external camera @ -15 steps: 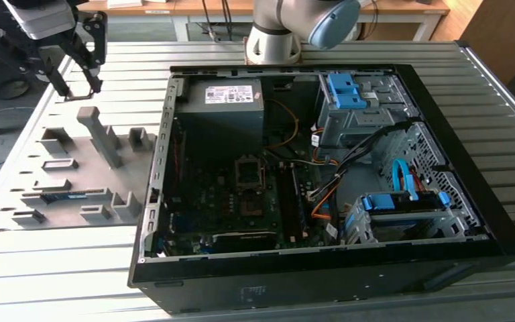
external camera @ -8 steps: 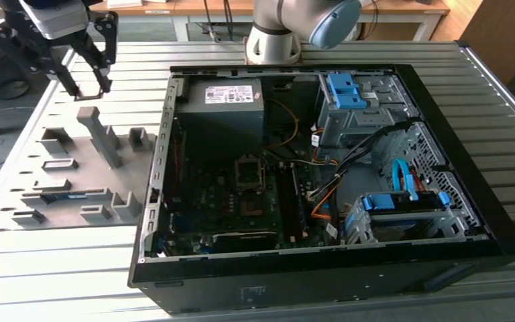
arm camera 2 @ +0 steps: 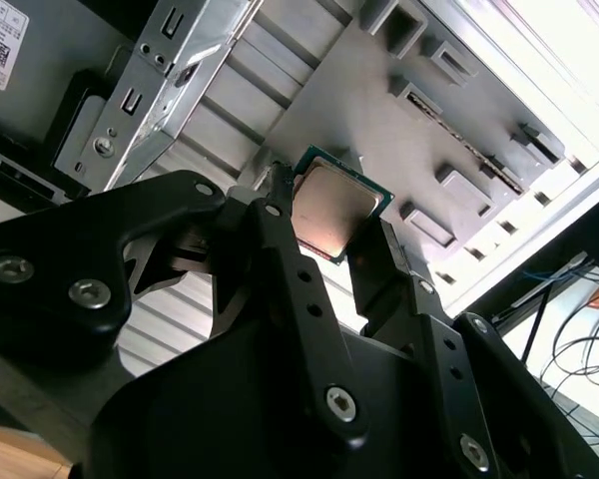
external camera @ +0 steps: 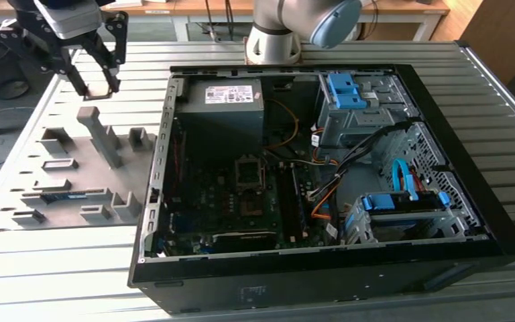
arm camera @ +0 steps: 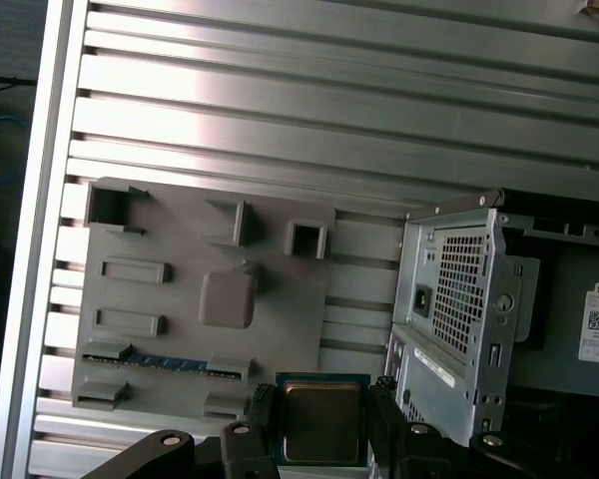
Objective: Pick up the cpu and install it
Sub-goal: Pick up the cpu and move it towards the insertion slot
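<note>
The cpu [arm camera 2: 331,207] is a thin square chip with a pale metal top and a green rim, and it sits clamped between my black fingers [arm camera 2: 280,239]. My gripper [external camera: 96,90] hangs in the air above the far end of the grey parts holder [external camera: 83,171], at the exterior view's left of the open computer case [external camera: 418,80]. In the first wrist view the cpu [arm camera: 322,421] shows between the fingertips with the holder [arm camera: 180,329] below it. The motherboard socket [external camera: 249,171] lies dark inside the case, below the power supply [external camera: 226,107].
A long blue-green memory stick [external camera: 62,196] rests in a slot of the holder. The case holds cables, blue drive brackets [external camera: 347,90] and a metal drive cage. The arm's base [external camera: 275,33] stands behind the case. The slatted metal table [external camera: 51,268] runs to edges on both sides.
</note>
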Controlling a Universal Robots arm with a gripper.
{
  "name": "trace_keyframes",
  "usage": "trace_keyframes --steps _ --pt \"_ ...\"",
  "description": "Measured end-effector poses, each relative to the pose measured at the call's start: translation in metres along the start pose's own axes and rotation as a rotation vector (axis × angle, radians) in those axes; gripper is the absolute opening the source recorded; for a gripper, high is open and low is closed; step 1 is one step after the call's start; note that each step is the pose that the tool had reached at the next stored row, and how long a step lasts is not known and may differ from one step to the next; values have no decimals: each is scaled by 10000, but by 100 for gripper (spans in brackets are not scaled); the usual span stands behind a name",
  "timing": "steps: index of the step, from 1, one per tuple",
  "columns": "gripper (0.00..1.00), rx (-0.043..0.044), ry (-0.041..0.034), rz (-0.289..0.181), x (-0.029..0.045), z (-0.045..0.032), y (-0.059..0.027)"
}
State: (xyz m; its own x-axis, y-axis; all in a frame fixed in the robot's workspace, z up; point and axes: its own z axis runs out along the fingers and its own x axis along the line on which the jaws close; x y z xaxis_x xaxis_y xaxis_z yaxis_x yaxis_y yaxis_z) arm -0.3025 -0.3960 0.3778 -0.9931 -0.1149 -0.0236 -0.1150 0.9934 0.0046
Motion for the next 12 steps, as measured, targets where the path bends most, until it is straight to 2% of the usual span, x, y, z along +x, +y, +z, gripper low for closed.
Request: trace_keyframes --steps 12 --pt "47 0 0 0 -170 4 -20"
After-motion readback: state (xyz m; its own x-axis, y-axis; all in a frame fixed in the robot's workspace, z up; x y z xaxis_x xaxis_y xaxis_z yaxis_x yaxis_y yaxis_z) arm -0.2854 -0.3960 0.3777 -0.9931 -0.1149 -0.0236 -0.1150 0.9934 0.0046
